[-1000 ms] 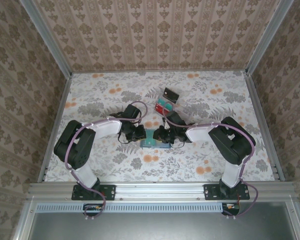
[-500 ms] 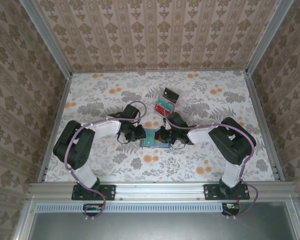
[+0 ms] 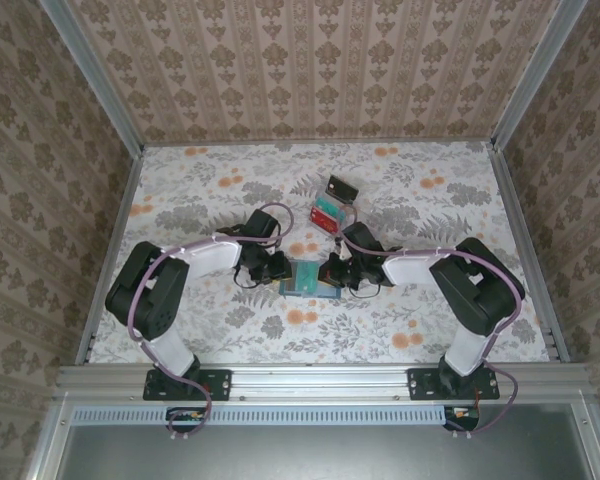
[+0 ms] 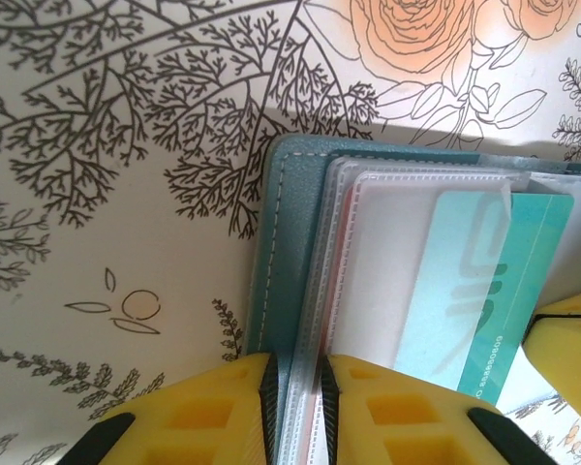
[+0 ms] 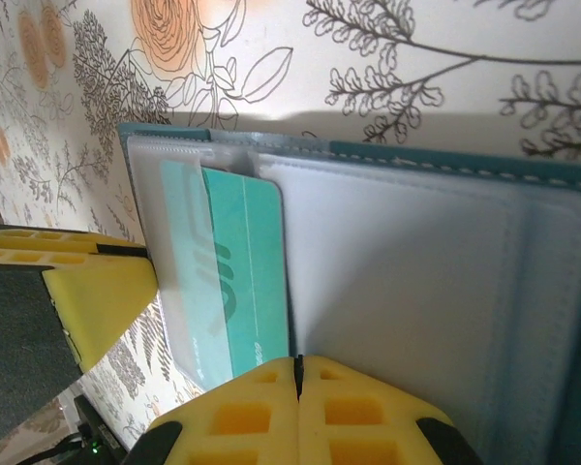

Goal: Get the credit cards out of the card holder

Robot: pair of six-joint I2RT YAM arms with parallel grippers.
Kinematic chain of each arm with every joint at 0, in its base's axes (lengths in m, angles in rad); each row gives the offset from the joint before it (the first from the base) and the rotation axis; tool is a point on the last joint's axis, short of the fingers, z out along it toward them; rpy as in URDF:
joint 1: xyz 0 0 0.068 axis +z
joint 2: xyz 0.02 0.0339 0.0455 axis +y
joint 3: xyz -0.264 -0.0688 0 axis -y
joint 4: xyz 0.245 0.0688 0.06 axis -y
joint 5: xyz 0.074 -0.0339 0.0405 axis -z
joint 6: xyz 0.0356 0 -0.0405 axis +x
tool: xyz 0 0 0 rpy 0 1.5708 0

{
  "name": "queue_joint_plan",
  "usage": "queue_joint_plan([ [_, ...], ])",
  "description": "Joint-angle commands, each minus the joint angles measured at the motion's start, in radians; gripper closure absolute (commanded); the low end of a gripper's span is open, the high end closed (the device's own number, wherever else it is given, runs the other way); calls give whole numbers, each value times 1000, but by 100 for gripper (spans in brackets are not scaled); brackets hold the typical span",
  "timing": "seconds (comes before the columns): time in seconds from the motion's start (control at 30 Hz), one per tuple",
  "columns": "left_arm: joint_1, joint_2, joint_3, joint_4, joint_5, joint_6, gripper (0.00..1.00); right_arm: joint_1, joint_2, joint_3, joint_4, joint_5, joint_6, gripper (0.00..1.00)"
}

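Note:
The teal card holder point(image 3: 308, 278) lies open on the flowered table between both grippers. My left gripper point(image 4: 296, 387) is part open at its left edge, its fingers apart over the teal cover point(image 4: 269, 242) and clear sleeves. A teal credit card point(image 4: 508, 281) sticks partway out of a pale sleeve. My right gripper point(image 5: 297, 368) is shut, its tips down at that card's point(image 5: 247, 281) near corner; nothing shows between them. In the top view the left gripper point(image 3: 280, 268) and the right gripper point(image 3: 332, 272) flank the holder.
Behind the holder lie a small red and teal item point(image 3: 328, 212) and a dark rectangular one point(image 3: 340, 188). The floral table point(image 3: 180, 200) is walled on three sides. The right finger's yellow tip point(image 4: 573, 339) shows beside the card.
The right gripper has closed and its arm has swung a little to the right. The left arm and the holder have stayed put.

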Motion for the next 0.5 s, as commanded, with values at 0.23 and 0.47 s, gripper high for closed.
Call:
queue_joint_plan([
  [0.23, -3, -114, 60, -48, -19, 127, 77, -6, -5, 29, -76, -32, -34, 98],
  [0.47, -30, -69, 41, 26, 49, 69, 85, -5, -20, 25, -27, -59, -18, 79],
])
